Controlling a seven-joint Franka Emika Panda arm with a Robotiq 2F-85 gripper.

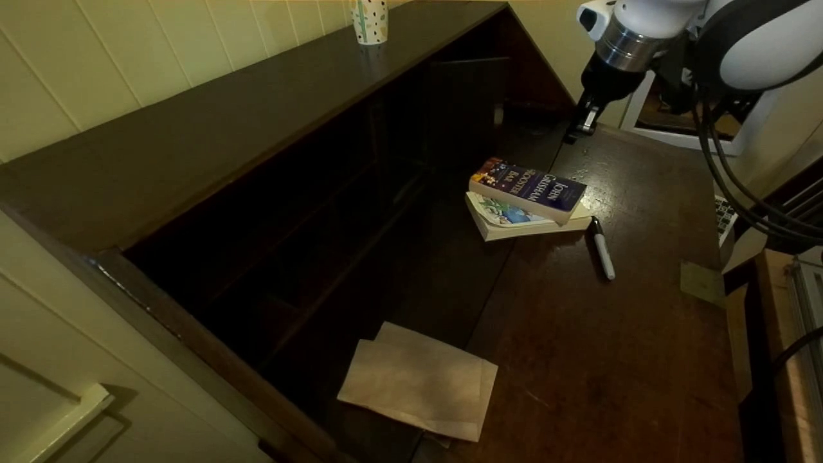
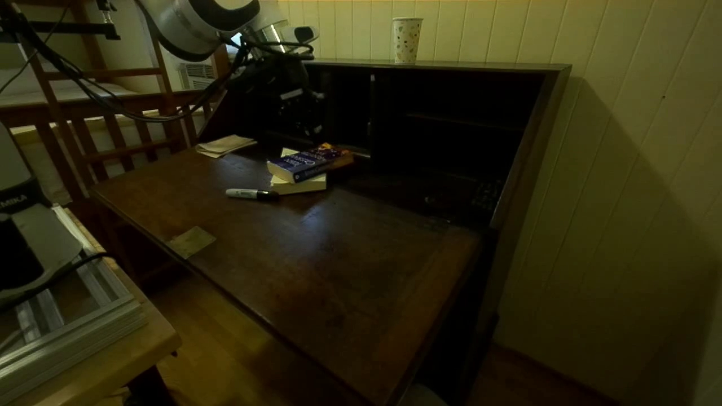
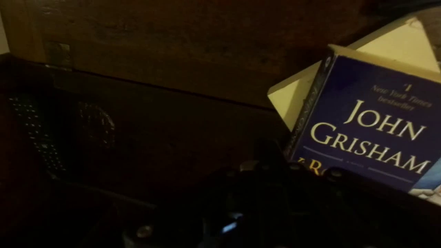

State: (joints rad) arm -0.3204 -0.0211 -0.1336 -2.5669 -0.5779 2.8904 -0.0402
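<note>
- While hovering with a flat dark-brown wooden desktop (image 1: 598, 360) underneath, holding the slim black metal gripper (image 1: 574, 135) pressed together
- Having a rectangular dark-blue paper book (image 3: 365, 113) nearby

Single arm (image 1: 768, 58) up, extends from upper right in an exterior view, white-and-black links bent. Metal wrist collar (image 1: 620, 48) slants down-left. Black claw (image 1: 574, 133) at the low end, pointing down at a tilt, jaws closed together, held up in the air. Fingertips hard to make out in the wrist view, too dark. Base (image 2: 52, 242) at far left in an exterior view.
</note>
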